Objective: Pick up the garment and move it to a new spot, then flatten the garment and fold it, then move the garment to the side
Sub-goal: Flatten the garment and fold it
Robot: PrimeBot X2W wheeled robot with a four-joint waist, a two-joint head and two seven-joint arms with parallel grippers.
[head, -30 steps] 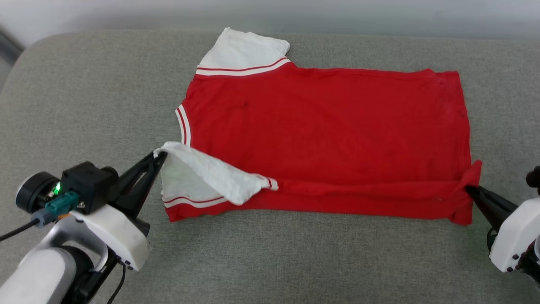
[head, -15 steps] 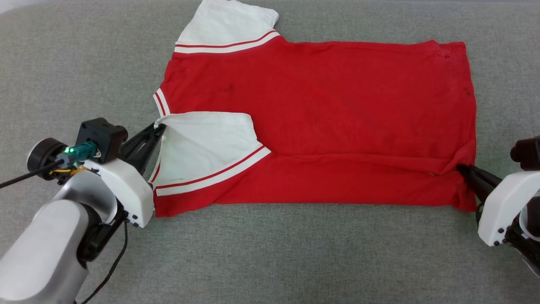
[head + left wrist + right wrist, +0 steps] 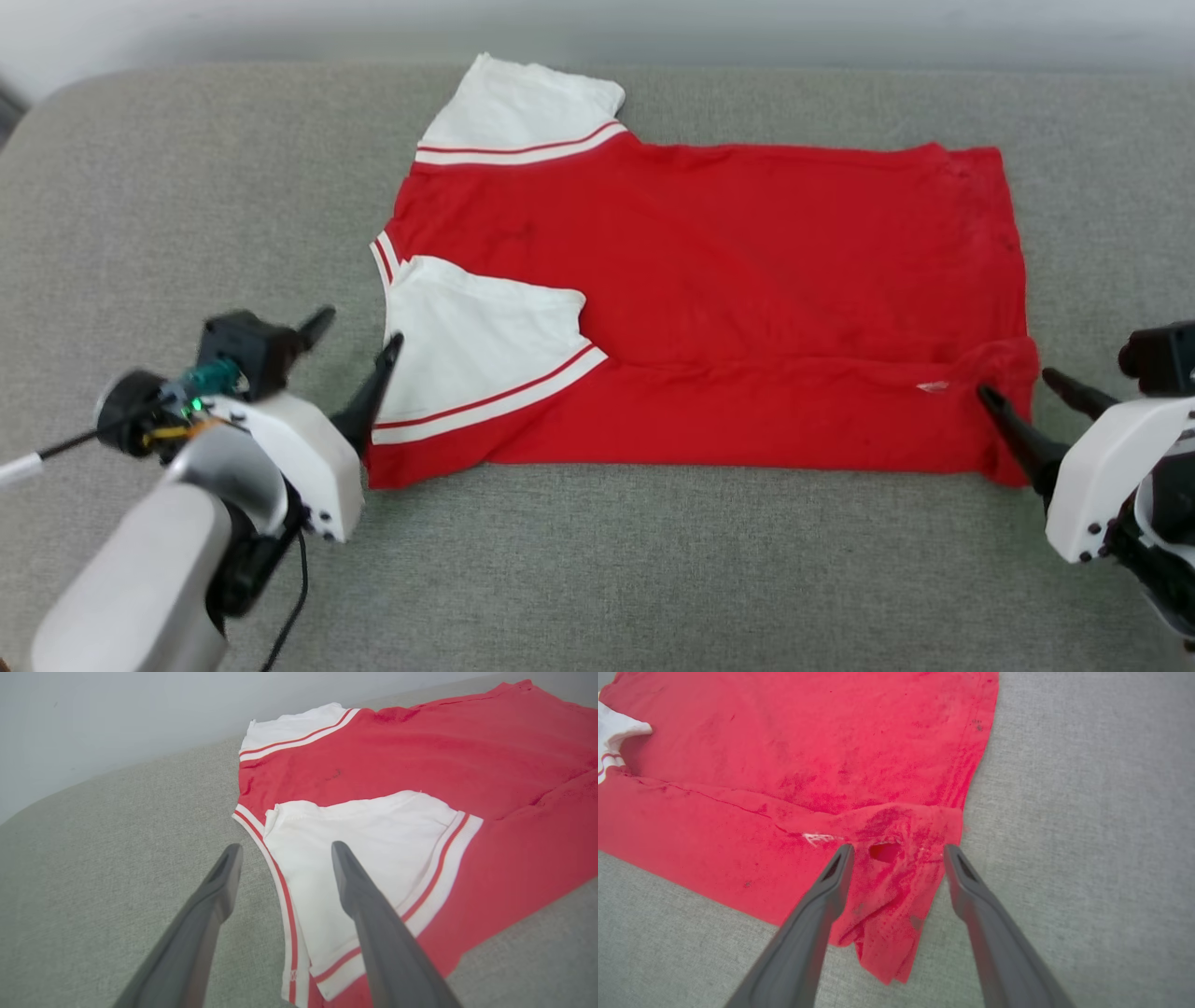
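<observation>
Folding is the step you are in. The garment (image 3: 709, 280) lies spread on the grey couch (image 3: 653, 579), plain red side up. Its near long edge is turned in as a band, and the near sleeve (image 3: 476, 345) is laid flat over the red. Your left gripper (image 3: 361, 329) stands wide just beside that sleeve, holding nothing. Your right gripper (image 3: 1018, 383) stands wide astride the rumpled hem corner (image 3: 1018, 359), also empty. Next, I judge, you need a fresh left grip on the near sleeve's lower left corner to tidy the near side. A second ago both claws pinched the cloth, with the near sleeve lifted and crumpled. Since then they have let go and it has settled flat.
</observation>
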